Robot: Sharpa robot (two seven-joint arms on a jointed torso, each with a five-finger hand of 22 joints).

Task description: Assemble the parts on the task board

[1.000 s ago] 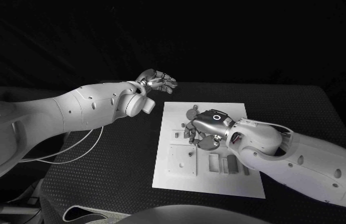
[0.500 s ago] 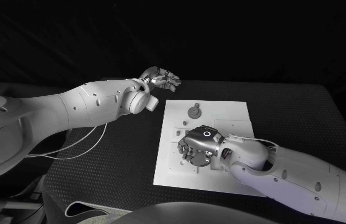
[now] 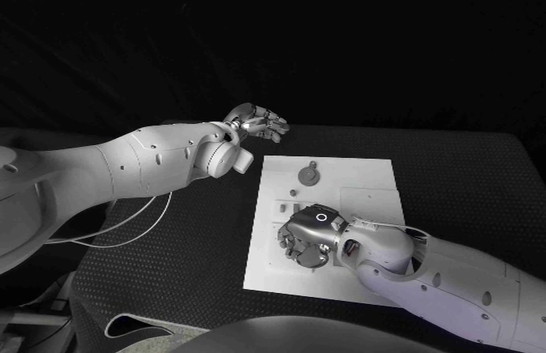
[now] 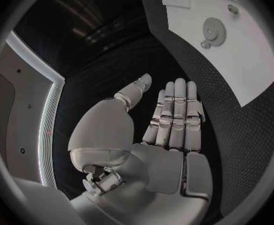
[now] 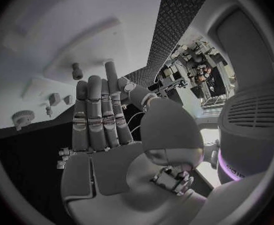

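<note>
In the head view the task board point(image 3: 342, 181) lay at the middle of the tabletop point(image 3: 170, 250), with a round gear part point(image 3: 307, 176) near its far edge. The right hand point(image 3: 309, 241) hovered palm-down over the board's near left area, its fingers close together and a small part held; whether it touched the board could not be told. The left hand point(image 3: 257, 122) hung above the tabletop's far edge, off the board's far left corner, fingers loosely apart and empty. In the left wrist view the left hand point(image 4: 168, 120) showed straight fingers side by side, gripping nothing, with the gear point(image 4: 214, 31) on the board point(image 4: 249, 60) beyond. In the right wrist view the right hand point(image 5: 102, 117) was partly closed over the board point(image 5: 68, 30), pinching a small part, other small parts point(image 5: 54, 99) near its fingertips.
</note>
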